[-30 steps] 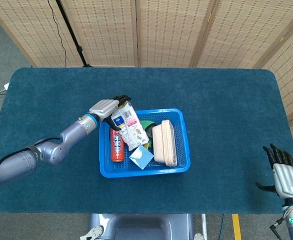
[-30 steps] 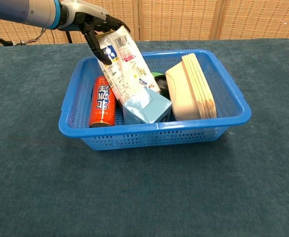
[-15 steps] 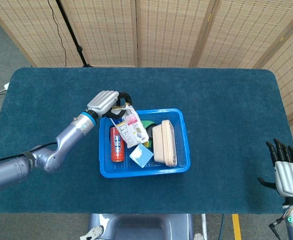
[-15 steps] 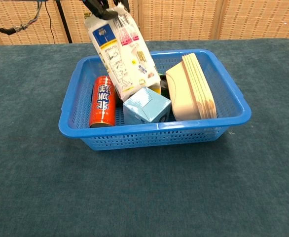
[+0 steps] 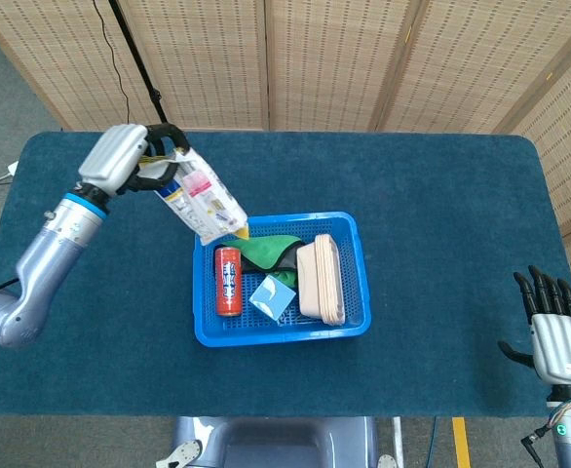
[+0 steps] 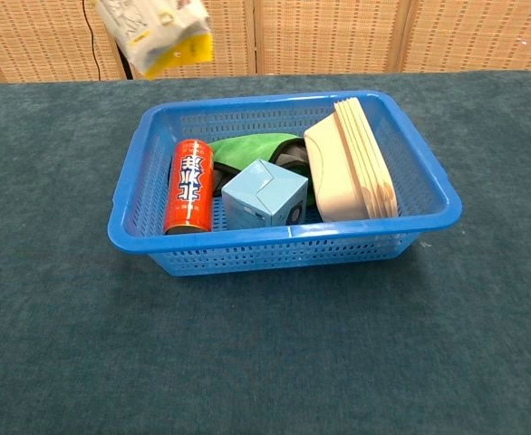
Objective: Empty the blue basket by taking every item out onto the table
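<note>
Inside the blue basket (image 6: pixel 429 213): a red can (image 6: pixel 188 186) with white lettering, a light-blue box (image 6: pixel 264 195), green cloth (image 6: pixel 252 148), beige trays (image 6: pixel 356 163); outside it, dark teal table (image 6: pixel 265 353), white-and-yellow printed packet (image 5: pixel 203 200)

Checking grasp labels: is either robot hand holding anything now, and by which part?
The left robot hand grips the white and yellow printed plastic packet by its upper end, lifted over the table. The right robot hand holds nothing.

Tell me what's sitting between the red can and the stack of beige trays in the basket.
Between the red can and the beige trays sit a light blue box and, behind it, a green cloth. The chest view shows this best.
</note>
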Available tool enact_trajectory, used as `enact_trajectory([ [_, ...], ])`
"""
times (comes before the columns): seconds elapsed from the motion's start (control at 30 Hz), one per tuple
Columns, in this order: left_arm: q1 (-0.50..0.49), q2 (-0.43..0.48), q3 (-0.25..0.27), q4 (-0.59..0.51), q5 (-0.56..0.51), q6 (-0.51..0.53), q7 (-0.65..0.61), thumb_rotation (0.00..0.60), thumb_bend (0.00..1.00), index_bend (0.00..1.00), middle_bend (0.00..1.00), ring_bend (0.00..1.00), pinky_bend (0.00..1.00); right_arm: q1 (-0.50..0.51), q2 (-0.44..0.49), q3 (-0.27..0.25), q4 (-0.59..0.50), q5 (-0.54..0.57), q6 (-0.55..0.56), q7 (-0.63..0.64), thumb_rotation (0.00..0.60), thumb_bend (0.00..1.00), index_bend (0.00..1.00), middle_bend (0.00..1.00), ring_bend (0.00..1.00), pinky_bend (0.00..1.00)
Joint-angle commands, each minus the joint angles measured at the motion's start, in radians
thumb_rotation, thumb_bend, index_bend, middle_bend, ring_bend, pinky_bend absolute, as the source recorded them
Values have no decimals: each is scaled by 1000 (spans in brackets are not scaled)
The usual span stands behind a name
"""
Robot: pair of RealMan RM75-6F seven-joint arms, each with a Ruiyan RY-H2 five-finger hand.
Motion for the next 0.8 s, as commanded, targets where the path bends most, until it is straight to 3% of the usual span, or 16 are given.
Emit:
enact_trajectory([
  [0.03,34,5,15,75,1,6,-36,600,623,655,535,545,600,2,-32,6,41,-28,28,4,600,0,0,0,0,0],
  [0.33,57,-167,78,382,25,-55,-166,600,622,656,536,545,600,16,-83,0,113,-64,29,16,600,0,0,0,0,0],
  [0.43,53,-236,96,478,43,-79,-207,600,614,639,498,503,598,22,-90,-2,117,-66,18,6,600,0,0,0,0,0],
  [0.47,51,-251,100,498,54,-89,-225,600,598,573,418,432,571,22,-91,-2,116,-65,16,4,600,0,0,0,0,0],
  [0.53,49,-260,110,512,79,-121,-269,600,543,292,173,197,390,24,-92,-2,116,-64,13,0,600,0,0,0,0,0],
  [0.57,47,-258,115,511,99,-142,-302,600,492,123,56,73,219,24,-93,-2,116,-64,12,-2,600,0,0,0,0,0],
  [0.6,46,-255,118,510,113,-152,-323,600,454,44,10,19,121,24,-93,-2,115,-63,12,-4,600,0,0,0,0,0],
  [0.63,46,-252,119,512,135,-156,-351,600,393,0,0,0,29,23,-93,-3,114,-62,11,-5,600,0,0,0,0,0],
  [0.67,48,-252,119,515,149,-149,-366,600,331,0,0,0,0,23,-92,-3,113,-61,11,-6,600,0,0,0,0,0],
  [0.8,66,-266,113,539,222,-22,-389,600,242,0,0,0,0,22,-89,-3,108,-54,5,-10,600,0,0,0,0,0],
])
